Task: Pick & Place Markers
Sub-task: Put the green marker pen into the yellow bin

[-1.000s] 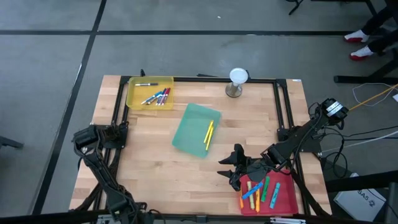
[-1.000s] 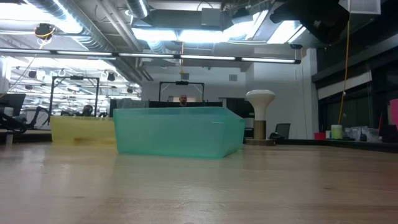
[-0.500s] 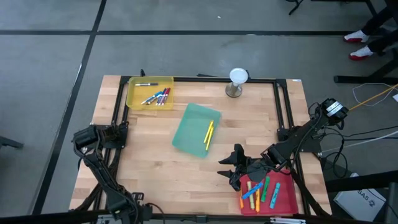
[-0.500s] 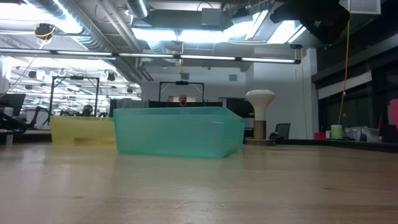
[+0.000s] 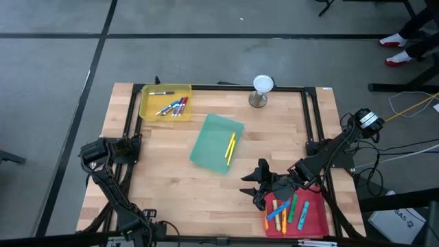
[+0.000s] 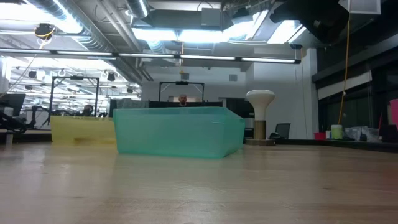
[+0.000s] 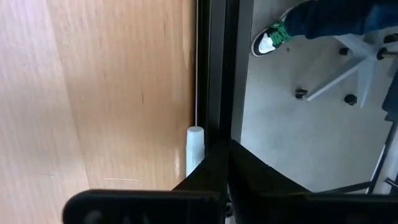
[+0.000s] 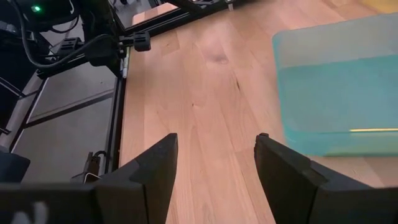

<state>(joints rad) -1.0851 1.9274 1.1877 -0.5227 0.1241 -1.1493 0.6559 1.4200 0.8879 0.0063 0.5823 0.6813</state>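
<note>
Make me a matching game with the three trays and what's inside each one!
Things:
1. yellow tray
2. green tray
3. red tray

What is inside:
A. a heap of orange, green and blue markers
B. only yellow markers
C. red, blue and black markers

Pairs: 1-C, 2-B, 3-A

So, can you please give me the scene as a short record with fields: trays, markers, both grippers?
yellow tray: far left, several markers inside
green tray: table middle, two yellow markers inside
red tray: near right, many mixed markers
right gripper: open, empty, beside red tray
left gripper: shut, parked at near left table edge
</note>
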